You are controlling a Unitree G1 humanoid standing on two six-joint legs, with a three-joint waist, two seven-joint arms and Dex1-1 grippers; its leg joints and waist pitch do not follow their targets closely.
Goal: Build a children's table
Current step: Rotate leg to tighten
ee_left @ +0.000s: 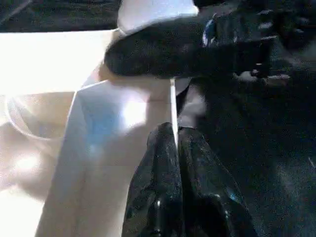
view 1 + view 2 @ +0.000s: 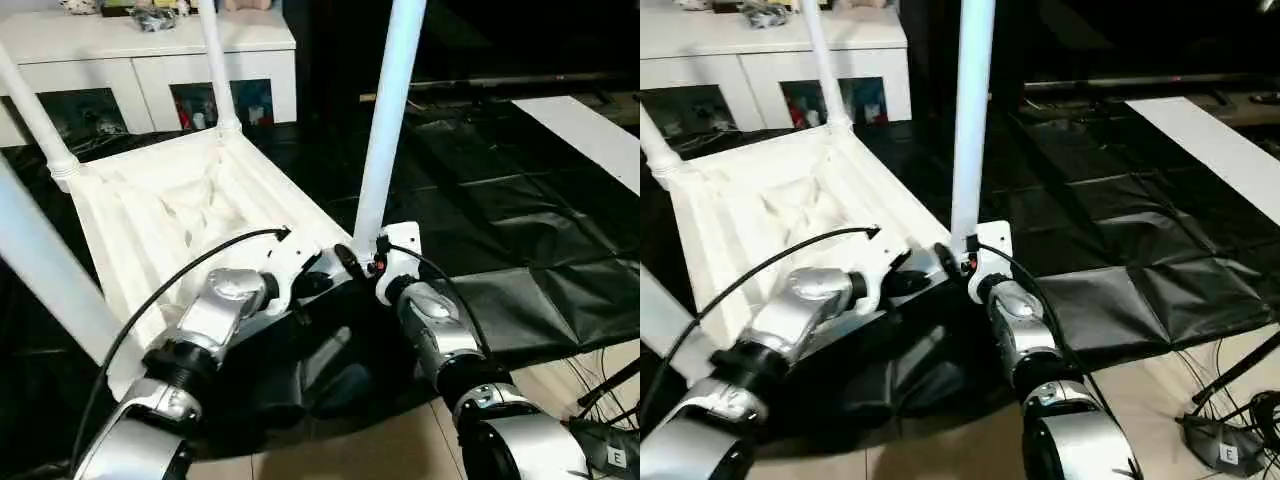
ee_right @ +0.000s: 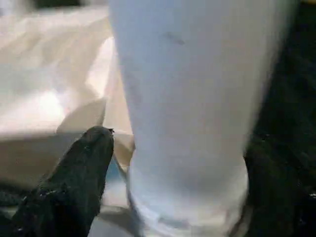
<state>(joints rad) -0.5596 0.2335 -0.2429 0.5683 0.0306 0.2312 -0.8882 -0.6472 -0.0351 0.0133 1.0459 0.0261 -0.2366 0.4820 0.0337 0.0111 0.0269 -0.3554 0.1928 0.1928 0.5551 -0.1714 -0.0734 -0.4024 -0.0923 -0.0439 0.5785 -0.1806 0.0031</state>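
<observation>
The all-white plastic children's table (image 2: 180,215) lay upside down on the black-draped work table (image 2: 520,200), legs up, with the left gripper (image 1: 175,143) pinched on its thin rim edge and the right gripper (image 3: 173,163) spread wide around the near white tapered leg (image 2: 385,130)

Count: 1 white tabletop (image 2: 170,215), upside down. 4 white legs standing up from its corners: far left (image 2: 30,110), far right (image 2: 215,65), near right (image 2: 390,115), near left (image 2: 40,265). 2 end effectors: left (image 2: 345,262), right (image 2: 378,262). 1 white cabinet (image 2: 150,60) behind. 1 black-draped worktop (image 2: 520,240).
</observation>
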